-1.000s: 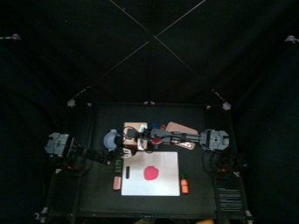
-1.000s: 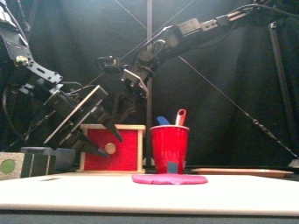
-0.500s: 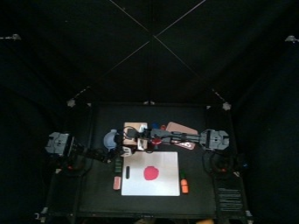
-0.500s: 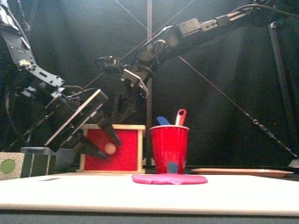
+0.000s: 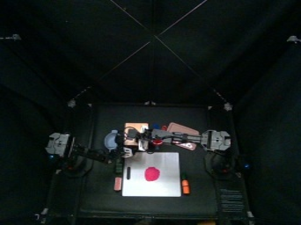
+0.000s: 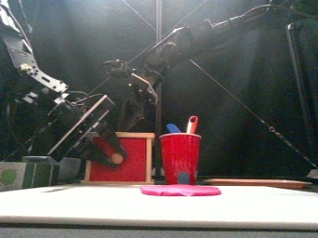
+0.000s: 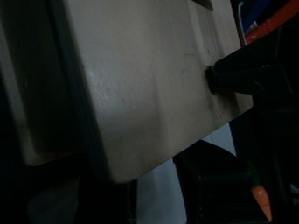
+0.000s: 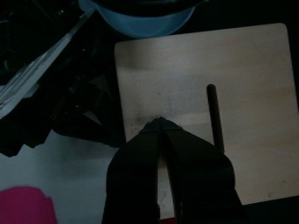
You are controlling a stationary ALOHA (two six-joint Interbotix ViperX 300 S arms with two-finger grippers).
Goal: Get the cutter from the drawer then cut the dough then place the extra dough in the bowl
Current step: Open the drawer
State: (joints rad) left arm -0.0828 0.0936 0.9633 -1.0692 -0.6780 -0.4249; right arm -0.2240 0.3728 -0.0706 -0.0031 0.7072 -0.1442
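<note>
At the front, white cutting board (image 5: 168,165): lies flat on the black table, nearest the open side.
Dough (image 6: 180,191): a flat pink-red disc lying on the board, near its middle.
Red cup (image 6: 180,158): stands upright just behind the dough, with a blue toy knife (image 6: 173,128) and a red toy knife (image 6: 192,123) sticking up out of it.
Wooden box (image 8: 239,74): sits behind the cup and to its left, its red drawer front (image 6: 137,153) facing forward.
My left gripper (image 6: 110,147): hangs low in front of the drawer front, its dark fingers across the red. I cannot tell whether my jaws pinch anything there.
My right gripper (image 8: 159,125): the arm comes from the right and reaches past the middle. The jaws are drawn narrow, tips together at the box's pale top, beside its slot.
Blue-grey bowl (image 8: 140,13): sits just beside the box, apart from my jaws.
</note>
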